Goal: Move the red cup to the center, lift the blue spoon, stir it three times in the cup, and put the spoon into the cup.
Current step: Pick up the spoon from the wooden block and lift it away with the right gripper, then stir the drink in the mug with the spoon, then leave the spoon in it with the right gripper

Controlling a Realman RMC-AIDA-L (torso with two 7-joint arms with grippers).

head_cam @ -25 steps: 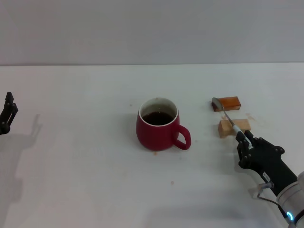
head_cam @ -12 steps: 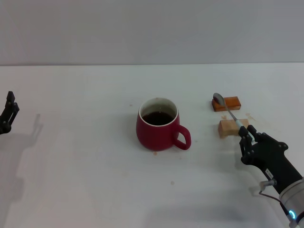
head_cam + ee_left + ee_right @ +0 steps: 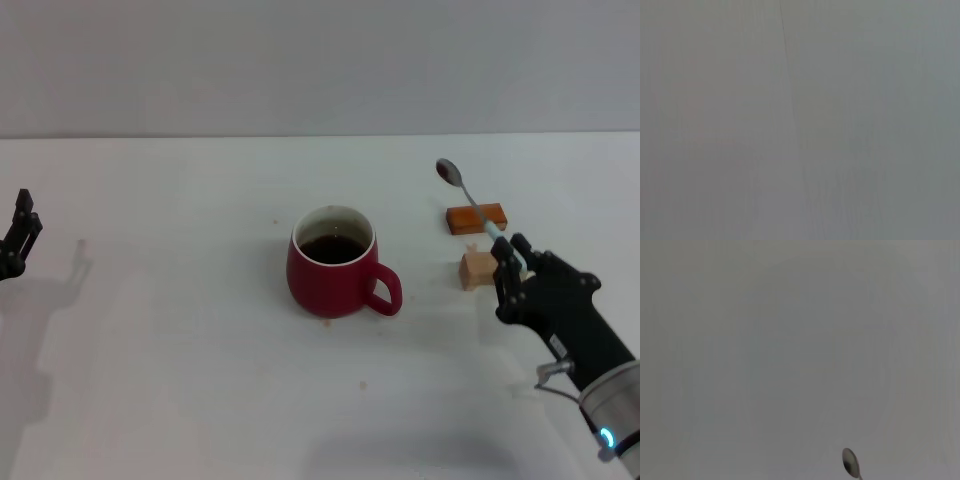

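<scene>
The red cup (image 3: 333,263) stands near the middle of the white table, handle toward the right, dark liquid inside. My right gripper (image 3: 508,262) is shut on the pale blue handle of the blue spoon (image 3: 468,200) and holds it tilted in the air, bowl up and to the left, above the blocks and right of the cup. The spoon's grey bowl (image 3: 850,463) also shows in the right wrist view. My left gripper (image 3: 18,235) is parked at the far left edge.
A small orange-brown block (image 3: 476,216) and a pale wooden block (image 3: 478,269) lie right of the cup, below the spoon. A grey wall runs behind the table.
My right gripper has lifted the spoon off the two blocks; the spoon's bowl rose up and away from the orange-brown block. The cup and left arm have not moved.
</scene>
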